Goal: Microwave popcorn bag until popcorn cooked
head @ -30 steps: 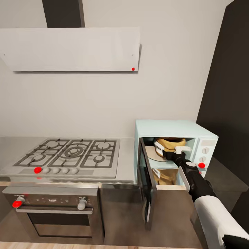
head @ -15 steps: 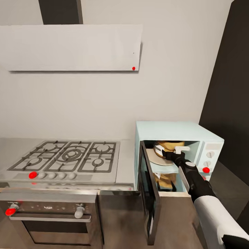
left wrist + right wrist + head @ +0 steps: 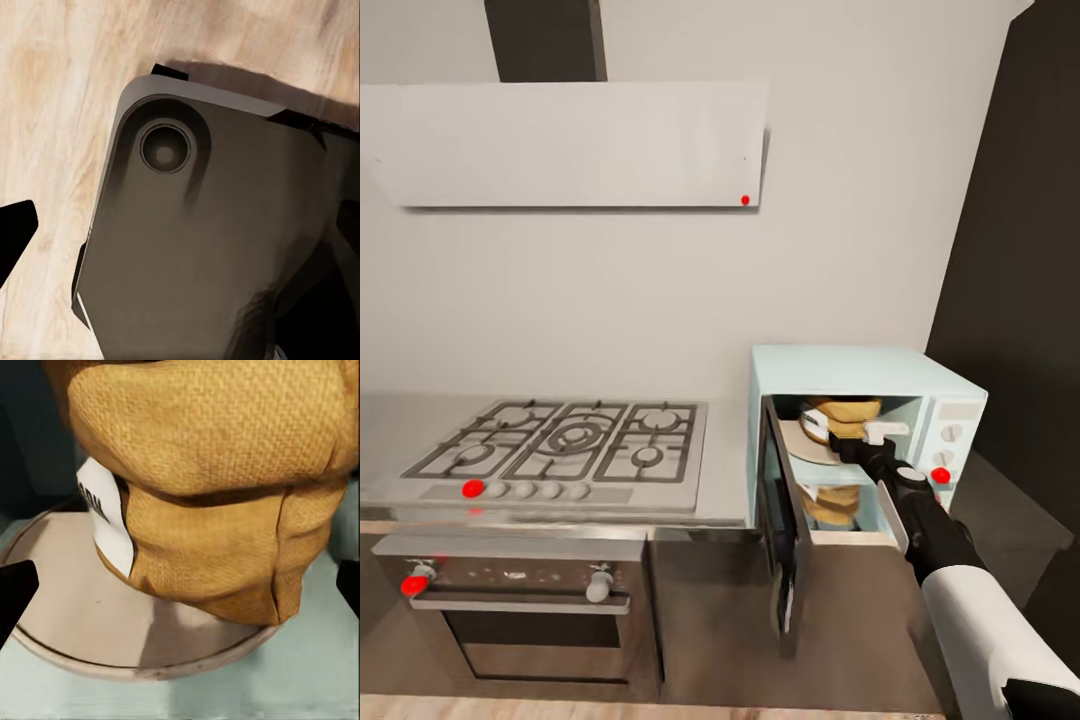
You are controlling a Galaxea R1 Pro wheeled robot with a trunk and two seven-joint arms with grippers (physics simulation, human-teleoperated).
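Right of the hob (image 3: pixel 560 445), your microwave (image 3: pixel 865 375) stands open at lower right; the bag (image 3: pixel 842 415) sits on its turntable (image 3: pixel 82 615), just beyond your right gripper (image 3: pixel 860 440), fingers spread, released.

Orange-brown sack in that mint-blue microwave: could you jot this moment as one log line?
orange-brown burlap popcorn sack: on round turntable plate | mint-blue microwave: door open | right gripper: open, at sack

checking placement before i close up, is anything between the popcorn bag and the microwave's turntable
Nothing visible. The popcorn bag is already inside the open microwave, sitting tilted on the round turntable plate. The right claw is at the bag, fingers spread at either side in the right wrist view.
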